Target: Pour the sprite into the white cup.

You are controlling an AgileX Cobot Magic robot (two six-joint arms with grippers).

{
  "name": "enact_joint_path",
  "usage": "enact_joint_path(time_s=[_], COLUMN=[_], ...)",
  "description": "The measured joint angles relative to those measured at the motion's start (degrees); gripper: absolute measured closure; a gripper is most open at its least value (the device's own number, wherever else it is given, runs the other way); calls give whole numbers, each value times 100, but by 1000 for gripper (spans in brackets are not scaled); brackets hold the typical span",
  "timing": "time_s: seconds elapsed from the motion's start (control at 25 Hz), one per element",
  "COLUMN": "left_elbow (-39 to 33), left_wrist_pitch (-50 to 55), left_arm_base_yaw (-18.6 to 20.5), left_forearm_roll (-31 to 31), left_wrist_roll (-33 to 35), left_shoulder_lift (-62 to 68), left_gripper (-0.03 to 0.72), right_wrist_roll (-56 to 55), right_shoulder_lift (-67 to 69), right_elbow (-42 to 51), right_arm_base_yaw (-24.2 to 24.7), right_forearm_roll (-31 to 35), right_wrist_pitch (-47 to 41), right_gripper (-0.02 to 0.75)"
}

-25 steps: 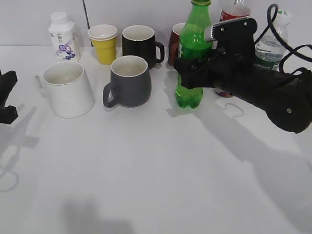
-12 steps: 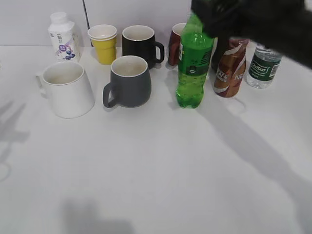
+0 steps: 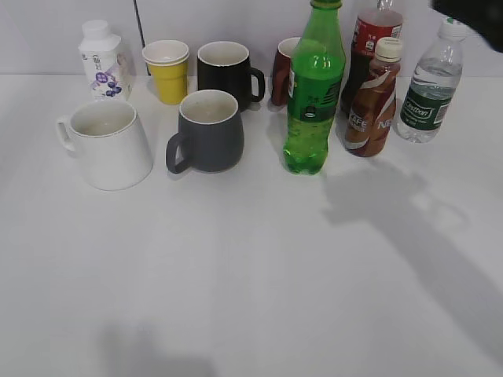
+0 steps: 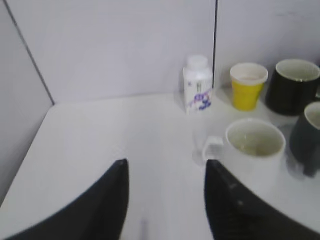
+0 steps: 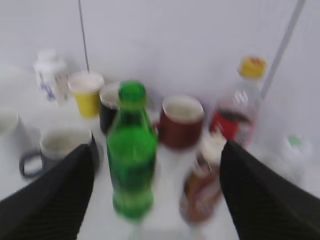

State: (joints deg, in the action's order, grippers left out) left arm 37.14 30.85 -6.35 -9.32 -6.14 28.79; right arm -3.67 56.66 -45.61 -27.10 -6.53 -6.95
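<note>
The sprite (image 3: 313, 94) stands upright at mid table, a tall green bottle with its cap on. It also shows, blurred, in the right wrist view (image 5: 131, 150). My right gripper (image 5: 157, 147) is open wide and empty, above and in front of the bottle, not touching it. The white cup (image 3: 106, 144) stands at the left with its handle to the left. In the left wrist view the cup (image 4: 255, 150) lies ahead to the right. My left gripper (image 4: 165, 165) is open and empty over bare table left of it.
A dark grey mug (image 3: 207, 131) stands between cup and sprite. Behind are a small white bottle (image 3: 100, 59), a yellow cup (image 3: 167, 71), a black mug (image 3: 226, 72) and a red mug (image 3: 283, 71). A brown bottle (image 3: 373, 98), a cola bottle (image 3: 369, 35) and a water bottle (image 3: 428, 86) stand right of the sprite.
My right arm, which was around the sprite, has lifted up and to the right, almost out of the exterior view. The sprite stays put. My left gripper has left that view's left edge.
</note>
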Motion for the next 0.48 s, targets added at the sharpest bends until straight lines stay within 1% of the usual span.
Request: enact_joint_path(time_s=[0.08,0.2,0.32,0.44,0.48], left_elbow=[5,5,5,-21,-60], left_wrist_pitch=[680,1790,2649,3326,3502], left_arm_base_yaw=[0,0,0,0,0], left_forearm_roll=[98,124,184,198,198], left_wrist_roll=[0,0,0,0,0], left_shoulder_lift=[-401,-920,-1267,-1602,-1738], left_gripper=[232,170,149,143,141], right_wrist_roll=[0,6,6,6,6], right_shoulder_lift=[-486,-1396,-2092,-2836,-3065], right_elbow=[0,0,25,201,273], right_arm_base_yaw=[0,0,0,0,0], right_forearm_roll=[-3,55,265,390,404], right_wrist_pitch=[-794,-2051,-3584,-4876,-5170], right_gripper=[149,149,149,149,149])
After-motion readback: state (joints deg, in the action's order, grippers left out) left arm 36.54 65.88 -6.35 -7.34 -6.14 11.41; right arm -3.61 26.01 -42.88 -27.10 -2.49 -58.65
